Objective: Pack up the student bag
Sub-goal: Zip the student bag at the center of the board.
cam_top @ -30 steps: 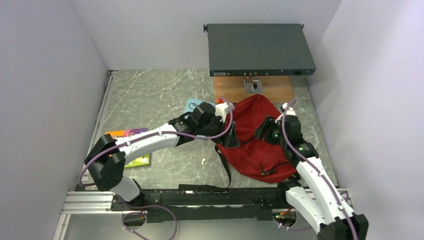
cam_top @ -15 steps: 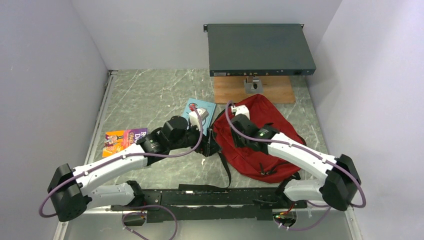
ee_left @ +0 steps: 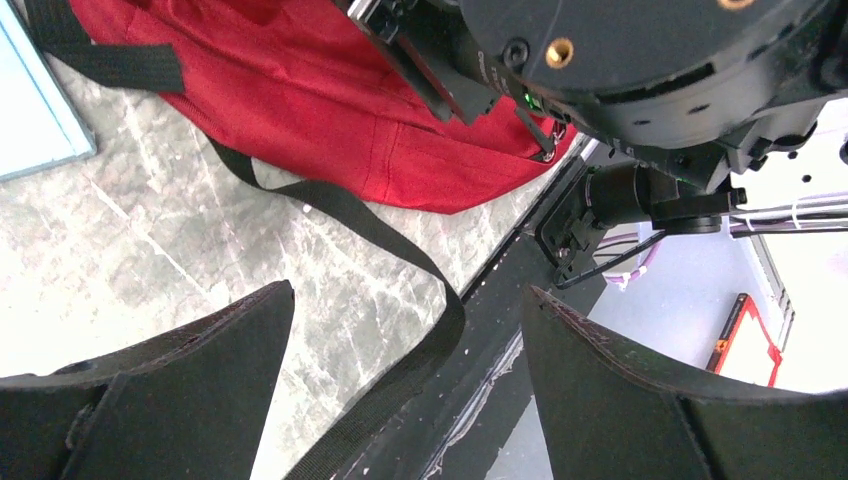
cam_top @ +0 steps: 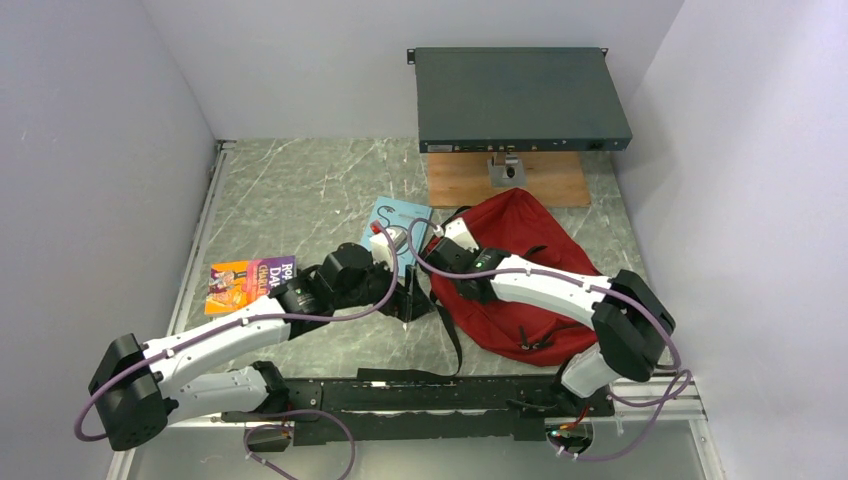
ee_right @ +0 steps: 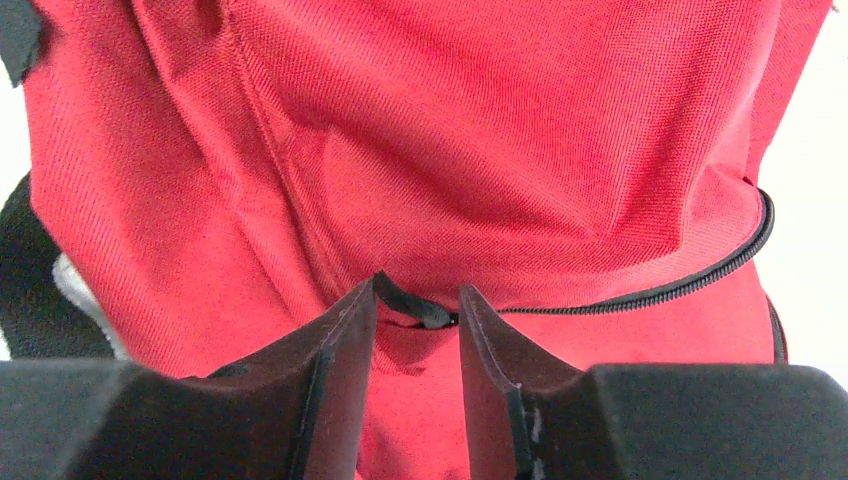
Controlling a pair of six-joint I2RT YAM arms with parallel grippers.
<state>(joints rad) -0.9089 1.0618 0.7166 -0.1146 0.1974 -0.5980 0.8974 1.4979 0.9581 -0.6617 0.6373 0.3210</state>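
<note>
The student bag [cam_top: 520, 280] is a dark red backpack lying flat at centre right, one black strap [cam_top: 452, 335] trailing toward the near rail. My right gripper [cam_top: 443, 250] reaches over the bag's left edge. In the right wrist view its jaws stand open by a narrow gap [ee_right: 418, 300], and the black zipper pull [ee_right: 425, 313] lies across that gap at the fingertips, on red fabric [ee_right: 500, 150]. My left gripper [cam_top: 412, 300] hovers just left of the bag, wide open [ee_left: 408, 300], with nothing held. Below it are the strap [ee_left: 380, 230] and the marble table.
A light blue book [cam_top: 395, 220] lies just left of the bag's top. A colourful book [cam_top: 250, 283] lies at the left. A grey flat device [cam_top: 520, 98] rests on a wooden board [cam_top: 505, 182] at the back. The black base rail [cam_top: 420, 395] runs along the near edge.
My right arm swung left across the bag to its left edge while its jaws narrowed. My left arm drew back from the bag toward the near left, staying open.
</note>
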